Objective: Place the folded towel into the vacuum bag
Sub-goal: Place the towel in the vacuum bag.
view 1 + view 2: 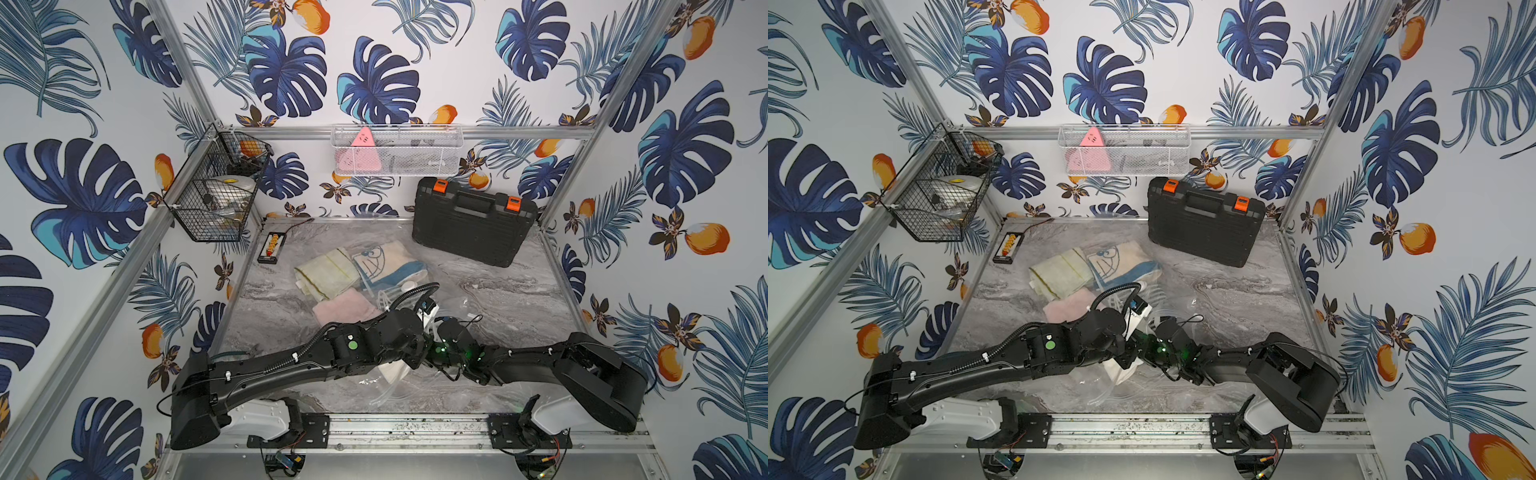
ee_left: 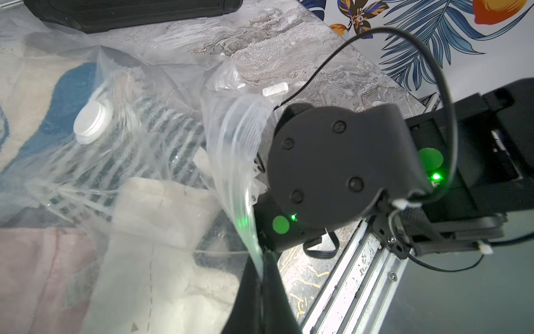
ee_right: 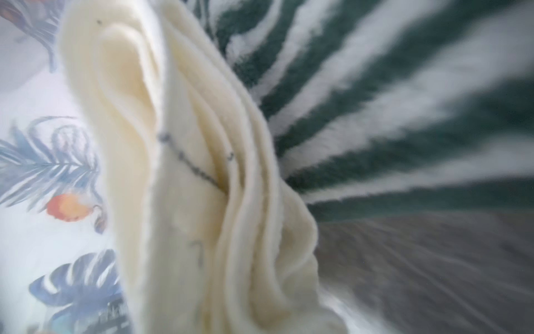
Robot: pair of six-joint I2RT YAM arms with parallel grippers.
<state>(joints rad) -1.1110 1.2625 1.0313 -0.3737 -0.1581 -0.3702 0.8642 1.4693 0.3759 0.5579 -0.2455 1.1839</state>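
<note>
Surroundings: black tool case (image 1: pixel 473 226) behind vacuum bag (image 2: pixel 161 75); striped towel (image 2: pixel 173 127) inside.
Obstruction: left arm (image 1: pixel 291 365) crosses the bag.
Left gripper (image 2: pixel 262 269): pinched on zip strip (image 2: pixel 239 138).
Right gripper: gripping folded towel (image 3: pixel 187 173), which fills its view.

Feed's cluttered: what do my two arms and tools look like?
The left arm and right arm are matte black, with bulky rounded links on white base housings. Round green stickers mark joints; green lights glow near the wrists. A ribbed black conduit loops over the left; thin black cables trail the right. The left tool has black fingers.
</note>
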